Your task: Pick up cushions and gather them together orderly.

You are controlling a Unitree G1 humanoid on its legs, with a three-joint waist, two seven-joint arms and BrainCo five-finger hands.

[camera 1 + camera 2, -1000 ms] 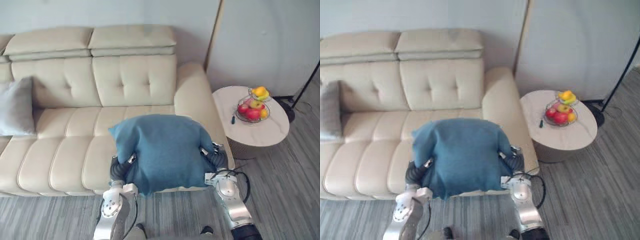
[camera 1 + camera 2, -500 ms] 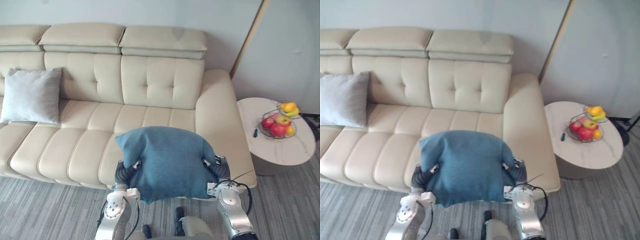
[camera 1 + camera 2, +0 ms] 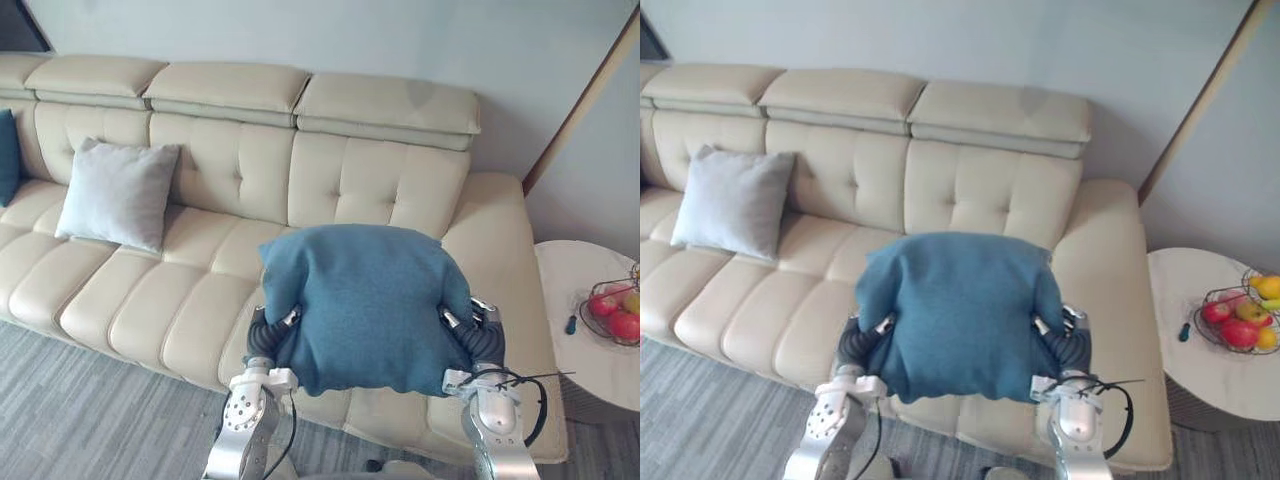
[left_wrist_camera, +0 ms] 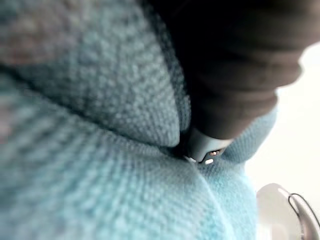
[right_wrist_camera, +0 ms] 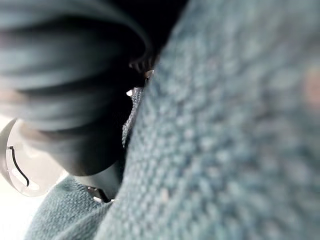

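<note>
now blue cushion [image 3: 365, 305] between left hand [image 3: 265, 338] and right hand [image 3: 479, 338], grips unclear

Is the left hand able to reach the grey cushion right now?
Probably not: the left hand and right hand carry the blue cushion between them, and the grey cushion sits far left on the sofa.

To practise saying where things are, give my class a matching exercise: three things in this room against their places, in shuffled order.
Things:
1. blue cushion
2. grey cushion
3. fruit basket

Places:
A. on the round side table
B. held up between the left hand and the right hand
C. leaning against the sofa back

Pairs: 1-B, 2-C, 3-A
</note>
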